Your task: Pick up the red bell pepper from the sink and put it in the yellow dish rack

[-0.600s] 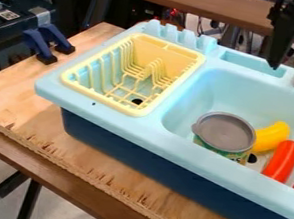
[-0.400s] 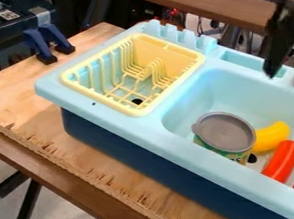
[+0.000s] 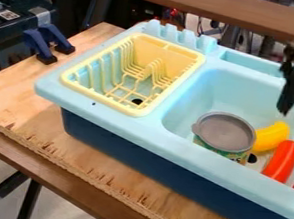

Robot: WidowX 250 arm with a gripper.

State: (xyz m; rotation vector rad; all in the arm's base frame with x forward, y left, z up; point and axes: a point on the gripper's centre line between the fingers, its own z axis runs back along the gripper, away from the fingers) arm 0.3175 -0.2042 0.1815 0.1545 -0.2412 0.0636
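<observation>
Gripper upper right, above sink; spread or closed, can't tell. Nearest: yellow toy banana, right of frame, long axis slanting lower left to upper right, beside lidded can.

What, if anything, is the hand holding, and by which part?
Nothing: the hand hangs over the sink with no object at its tip; the yellow toy lies below.

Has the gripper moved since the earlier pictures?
Yes. Against the blue sink, the gripper has moved downward and rightward in the view, closer to the yellow toy.
</observation>
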